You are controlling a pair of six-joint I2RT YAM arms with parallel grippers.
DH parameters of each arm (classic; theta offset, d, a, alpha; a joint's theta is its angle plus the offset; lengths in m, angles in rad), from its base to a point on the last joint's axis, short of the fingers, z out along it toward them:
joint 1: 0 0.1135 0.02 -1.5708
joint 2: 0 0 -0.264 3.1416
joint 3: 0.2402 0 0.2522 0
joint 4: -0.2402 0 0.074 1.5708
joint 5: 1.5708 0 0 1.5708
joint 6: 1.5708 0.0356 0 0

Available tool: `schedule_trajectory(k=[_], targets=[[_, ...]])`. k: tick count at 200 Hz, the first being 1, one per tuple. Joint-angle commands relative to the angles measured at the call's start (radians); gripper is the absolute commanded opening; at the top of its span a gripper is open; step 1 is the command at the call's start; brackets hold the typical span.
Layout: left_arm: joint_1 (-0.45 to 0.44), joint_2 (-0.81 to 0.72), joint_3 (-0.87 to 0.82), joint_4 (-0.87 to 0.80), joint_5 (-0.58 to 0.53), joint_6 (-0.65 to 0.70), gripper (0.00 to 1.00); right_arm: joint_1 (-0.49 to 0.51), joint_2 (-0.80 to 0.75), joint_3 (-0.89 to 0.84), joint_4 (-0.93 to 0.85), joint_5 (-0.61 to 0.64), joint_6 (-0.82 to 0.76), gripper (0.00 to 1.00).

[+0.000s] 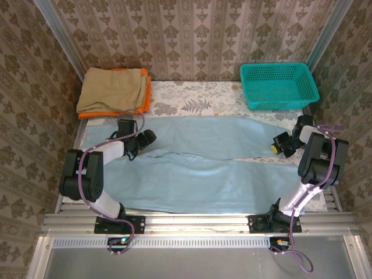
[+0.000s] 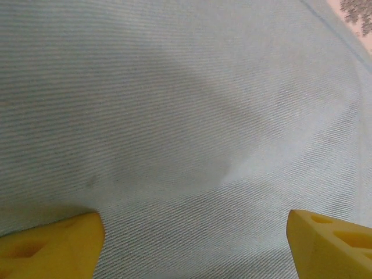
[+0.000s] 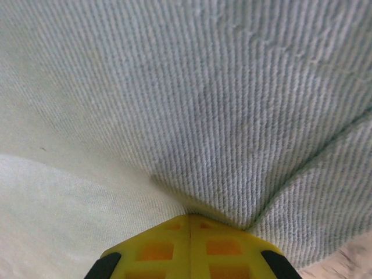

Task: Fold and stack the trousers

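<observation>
Trousers [image 1: 209, 168]: pale blue, spread out flat, just in front of the green basket [image 1: 278, 86] and reaching well to its left.
Left gripper [image 2: 195, 229]: fingers wide apart above the trousers, far left of the basket.
Right gripper [image 3: 190, 226]: fingers pressed together, pinching a fold of the trousers, just in front of the basket.

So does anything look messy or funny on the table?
Nothing is spilled or broken. The trousers just lie unfolded across the table, and the cloth puckers where the right gripper pinches it. The left gripper hangs open over them.
</observation>
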Motion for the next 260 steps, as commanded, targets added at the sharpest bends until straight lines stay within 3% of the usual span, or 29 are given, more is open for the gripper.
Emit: schedule_trajectory(k=[1,36,62,72,82,89,110,127,154,174,210,235,250,260], targets=[[0.028,-0.05,-0.07,-0.009,0.025,-0.013,0.83,-0.011,-0.051,-0.089,-0.075,0.003,-0.013,0.0],[0.068,-0.125,-0.127,-0.024,0.069,-0.004,0.8,0.013,-0.151,-0.182,-0.139,-0.068,-0.057,0.0],[0.083,-0.182,-0.152,-0.038,0.075,-0.004,0.77,0.018,-0.206,-0.148,-0.198,-0.059,-0.094,0.03],[0.082,-0.193,-0.144,-0.049,0.076,-0.004,0.76,0.029,-0.23,-0.095,-0.204,-0.021,-0.086,0.05],[0.082,-0.192,-0.128,-0.059,0.08,0.001,0.76,0.065,-0.245,-0.025,-0.207,0.042,-0.079,0.17],[0.082,-0.19,-0.114,-0.072,0.079,0.003,0.76,0.105,-0.24,0.042,-0.224,0.126,-0.087,0.19],[0.082,-0.182,-0.081,-0.085,0.079,0.01,0.76,0.244,-0.124,0.27,-0.281,0.356,-0.156,0.29],[0.081,-0.174,-0.07,-0.082,0.077,0.007,0.76,0.329,0.033,0.458,-0.339,0.456,-0.235,0.38],[0.075,-0.155,-0.059,-0.078,0.084,0.0,0.76,0.439,0.247,0.707,-0.42,0.533,-0.376,0.47],[0.073,-0.149,-0.058,-0.082,0.087,0.002,0.75,0.497,0.332,0.784,-0.446,0.521,-0.461,0.51],[0.071,-0.159,-0.059,-0.095,0.086,0.006,0.75,0.521,0.396,0.779,-0.451,0.506,-0.497,0.53],[0.071,-0.162,-0.053,-0.101,0.085,0.011,0.75,0.522,0.433,0.795,-0.474,0.564,-0.519,0.53],[0.071,-0.159,-0.048,-0.101,0.086,0.009,0.75,0.52,0.441,0.792,-0.467,0.577,-0.526,0.49],[0.071,-0.158,-0.046,-0.1,0.088,0.009,0.75,0.521,0.454,0.803,-0.476,0.588,-0.53,0.39]])
